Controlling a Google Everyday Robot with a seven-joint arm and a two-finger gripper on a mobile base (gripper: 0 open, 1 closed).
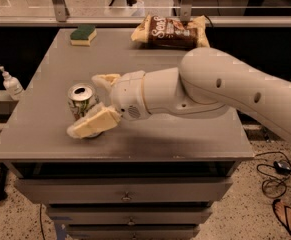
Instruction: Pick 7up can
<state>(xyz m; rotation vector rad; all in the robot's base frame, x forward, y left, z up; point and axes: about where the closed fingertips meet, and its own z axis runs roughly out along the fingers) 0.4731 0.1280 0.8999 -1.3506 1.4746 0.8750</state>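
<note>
We see the 7up can (81, 99) standing upright on the left front part of the grey table (185, 139), with our gripper (86, 104) reaching in from the right at can height. Its jaws are spread wide and straddle the can, one finger (92, 125) crossing in front of its lower half, the other just behind its rim, not clamped on it. A green sponge (83, 34) and a chip bag (170, 32) lie along the far edge

Grey drawer cabinet (135, 186) on speckled floor (247, 211)
</note>
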